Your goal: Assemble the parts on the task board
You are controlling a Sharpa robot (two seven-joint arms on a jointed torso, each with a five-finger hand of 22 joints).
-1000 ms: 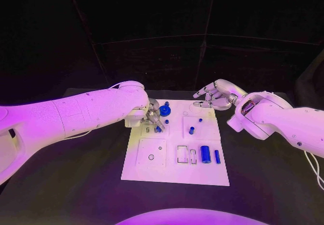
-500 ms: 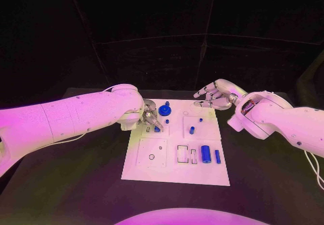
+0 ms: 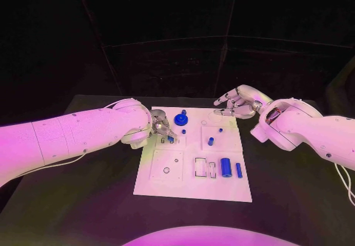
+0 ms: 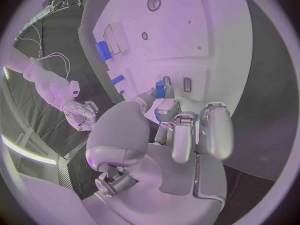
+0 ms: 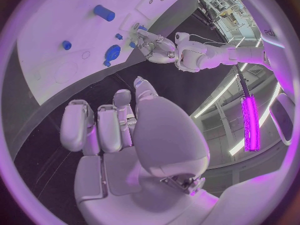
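Note:
The white task board (image 3: 191, 180) lies mid-table. My left hand (image 3: 160, 130) is over its far left part and pinches a small blue part (image 4: 160, 90) between thumb and a fingertip, close above the board (image 4: 212, 40). A blue gear-like disc (image 3: 181, 121) sits just beyond that hand. Small blue pegs (image 3: 211, 141) stand mid-board. A thick blue cylinder (image 3: 225, 167) and a slim blue piece (image 3: 238, 170) lie on the right side. My right hand (image 3: 234, 105) hovers past the far right corner, fingers loosely apart, holding nothing (image 5: 119, 130).
Empty cut-outs (image 3: 200, 168) sit beside the blue cylinder, and a square recess with a small hole (image 3: 165, 170) lies on the board's near left. Black table (image 3: 89, 205) surrounds the board on all sides.
My left arm has swung back toward the table's left, and its hand has shifted slightly left over the board with the blue part still pinched. The right hand has hardly moved.

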